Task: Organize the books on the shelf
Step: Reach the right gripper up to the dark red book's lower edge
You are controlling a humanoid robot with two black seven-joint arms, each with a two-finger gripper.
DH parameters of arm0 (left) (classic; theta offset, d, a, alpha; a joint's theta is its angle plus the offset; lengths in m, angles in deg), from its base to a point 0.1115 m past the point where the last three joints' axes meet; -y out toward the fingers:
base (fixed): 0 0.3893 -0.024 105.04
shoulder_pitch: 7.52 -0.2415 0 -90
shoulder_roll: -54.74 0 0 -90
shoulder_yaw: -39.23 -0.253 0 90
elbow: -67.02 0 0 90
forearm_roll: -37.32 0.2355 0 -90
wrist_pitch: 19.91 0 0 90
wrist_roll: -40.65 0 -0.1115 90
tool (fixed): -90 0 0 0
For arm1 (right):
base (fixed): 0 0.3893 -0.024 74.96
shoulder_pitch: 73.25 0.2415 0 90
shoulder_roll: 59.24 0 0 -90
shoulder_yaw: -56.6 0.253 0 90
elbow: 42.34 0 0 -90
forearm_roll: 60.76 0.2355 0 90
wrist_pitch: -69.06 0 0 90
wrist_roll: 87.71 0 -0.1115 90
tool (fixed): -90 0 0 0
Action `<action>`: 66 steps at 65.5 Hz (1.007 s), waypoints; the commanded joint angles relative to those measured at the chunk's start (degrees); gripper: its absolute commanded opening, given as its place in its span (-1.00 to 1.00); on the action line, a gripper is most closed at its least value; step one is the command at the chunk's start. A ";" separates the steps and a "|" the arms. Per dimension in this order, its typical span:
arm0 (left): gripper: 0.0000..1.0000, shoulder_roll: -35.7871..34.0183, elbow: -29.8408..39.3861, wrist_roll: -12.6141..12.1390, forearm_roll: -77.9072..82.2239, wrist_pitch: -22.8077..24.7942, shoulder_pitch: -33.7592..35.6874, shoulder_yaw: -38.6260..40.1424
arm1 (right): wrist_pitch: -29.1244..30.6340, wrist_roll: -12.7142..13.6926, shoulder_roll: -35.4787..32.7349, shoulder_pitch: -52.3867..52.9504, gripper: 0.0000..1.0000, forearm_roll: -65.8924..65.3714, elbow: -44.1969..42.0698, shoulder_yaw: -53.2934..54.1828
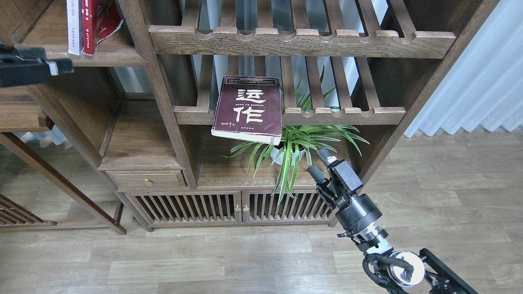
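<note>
Maroon book (248, 109) cover, large white characters 运作 (smaller print unreadable), other books' spines illegible

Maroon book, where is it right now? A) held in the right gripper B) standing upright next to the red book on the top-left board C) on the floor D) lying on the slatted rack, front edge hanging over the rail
D: the maroon book lies flat on the slatted rack, its front edge overhanging the rail above the potted plant, with the right gripper apart from it.

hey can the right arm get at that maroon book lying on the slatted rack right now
Probably yes. The right gripper is open and empty, below and right of the maroon book, whose front edge overhangs the slatted rack. Only the plant leaves lie between them.
</note>
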 commanded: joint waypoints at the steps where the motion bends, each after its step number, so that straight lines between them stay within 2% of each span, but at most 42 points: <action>1: 0.76 5.87 0.07 0.00 5.03 0.01 -11.95 13.35 | 0.00 0.01 1.94 -1.89 0.98 -2.12 0.01 -0.04; 5: 0.77 9.03 0.07 0.00 6.96 0.01 -18.44 19.41 | 0.00 0.01 2.37 -2.33 0.98 -3.70 0.01 -0.04; 12: 0.78 13.60 -0.02 0.00 9.15 0.01 -25.04 24.95 | 0.00 0.01 5.26 -1.80 0.98 -5.20 -0.43 0.05; 22: 0.79 16.59 -0.63 0.00 9.60 0.01 -28.39 26.90 | 0.00 -0.08 8.09 0.83 0.98 -5.55 -2.10 0.05; 36: 0.79 19.50 -1.34 0.00 10.04 0.01 -32.61 27.25 | 0.00 -0.08 8.09 4.09 0.97 -7.04 -5.44 -1.01; 47: 0.85 19.94 -2.13 0.00 10.22 0.01 -35.16 27.34 | -7.25 -0.08 8.09 5.14 0.98 -8.45 -7.02 -1.09; 66: 0.83 22.75 -5.90 0.00 10.48 0.01 -39.12 27.34 | -7.70 -0.17 8.09 13.75 0.98 -8.63 -15.20 -2.41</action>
